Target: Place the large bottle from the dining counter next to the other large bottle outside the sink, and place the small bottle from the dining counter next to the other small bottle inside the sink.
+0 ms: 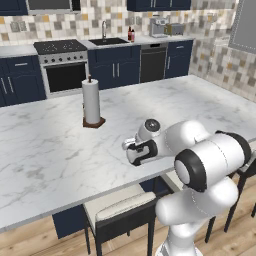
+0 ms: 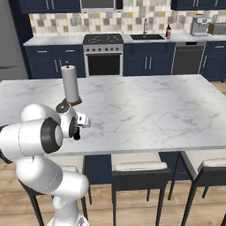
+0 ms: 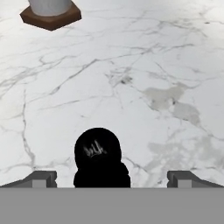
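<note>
Looking from the left, first meets the paper towel roll (image 1: 91, 100), standing up straight on its brown base on the dining counter (image 1: 45, 150), off to one side where nothing bumps it. Further right and far back, finds the sink (image 1: 107, 41) set in the counter by the wall. Just beside it, outside the bowl, a dark red bottle (image 1: 131, 34), most likely the big one that needs a friend next to it.

A little more to the right and close by, comes to the gripper (image 1: 131, 147), bent low over the marble. Spread wide, holding nothing.

In the hand view, shows a black bottle (image 3: 97, 157) on the dining counter between the two finger tips (image 3: 41, 178), not squeezed. Cannot tell from here if big or small. Probably lined up this way so that closing the fingers catches the bottle on both sides. Should squeeze gently and straight, or could knock it over.
</note>
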